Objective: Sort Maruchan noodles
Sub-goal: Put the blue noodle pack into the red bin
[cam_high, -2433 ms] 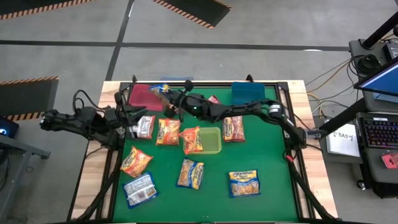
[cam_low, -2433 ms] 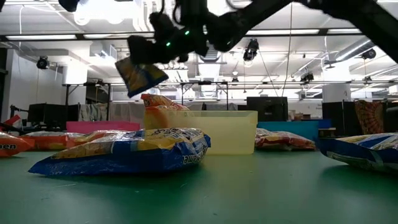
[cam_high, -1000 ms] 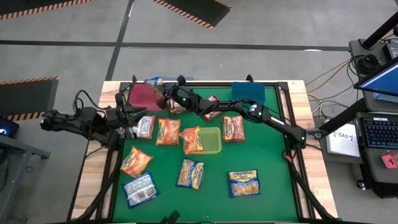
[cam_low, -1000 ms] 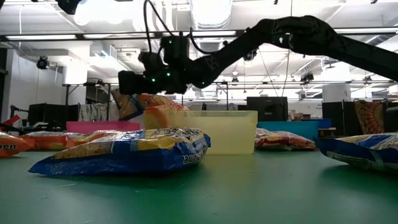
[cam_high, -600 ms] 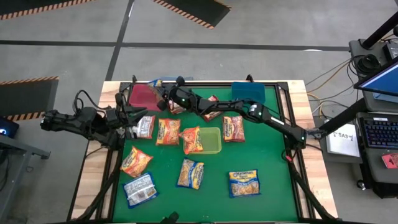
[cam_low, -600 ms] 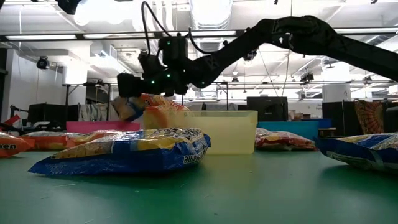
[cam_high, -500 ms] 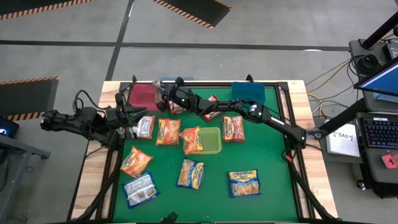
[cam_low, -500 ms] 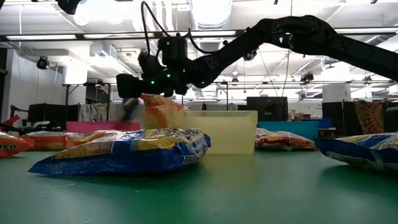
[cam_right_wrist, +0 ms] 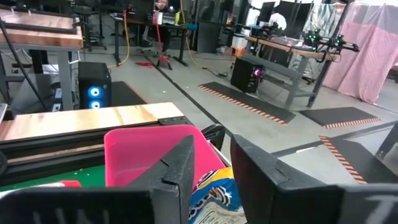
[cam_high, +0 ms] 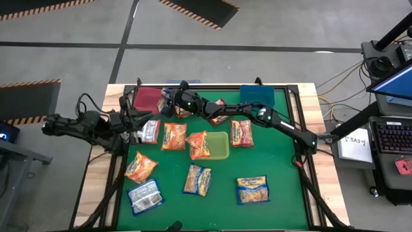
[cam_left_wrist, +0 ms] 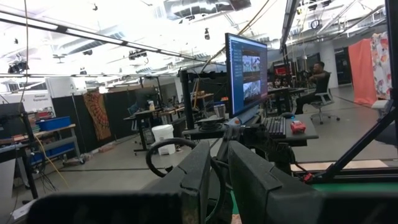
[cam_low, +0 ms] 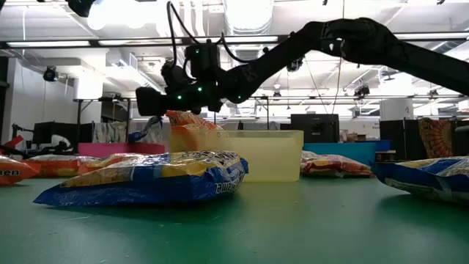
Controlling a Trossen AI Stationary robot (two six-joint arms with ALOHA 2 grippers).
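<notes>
- The right pincer [cam_high: 168, 98] reaches across the far side of the green worktop [cam_high: 283, 161] to the near edge of the red bin [cam_high: 148, 98]; its fingers [cam_right_wrist: 177, 171] stand slightly parted, with nothing between them.
- A blue-and-silver noodle packet [cam_right_wrist: 214, 199] lies just past those fingers, against the red bin's wall; in the low view it shows below the pincer, free of it.
- The left pincer [cam_high: 132, 122] waits at the worktop's left edge, beside a silver noodle packet [cam_high: 150, 131]; its fingers [cam_left_wrist: 196, 180] stand almost together, and I cannot tell whether they are clenched.
- An orange noodle packet [cam_high: 199, 144] leans on the yellow-green bin [cam_high: 222, 153] in the middle of the worktop.
- Other Maruchan noodles [cam_high: 253, 189] lie scattered over the near half of the worktop.
- A blue bin [cam_high: 257, 96] sits at the far right.
</notes>
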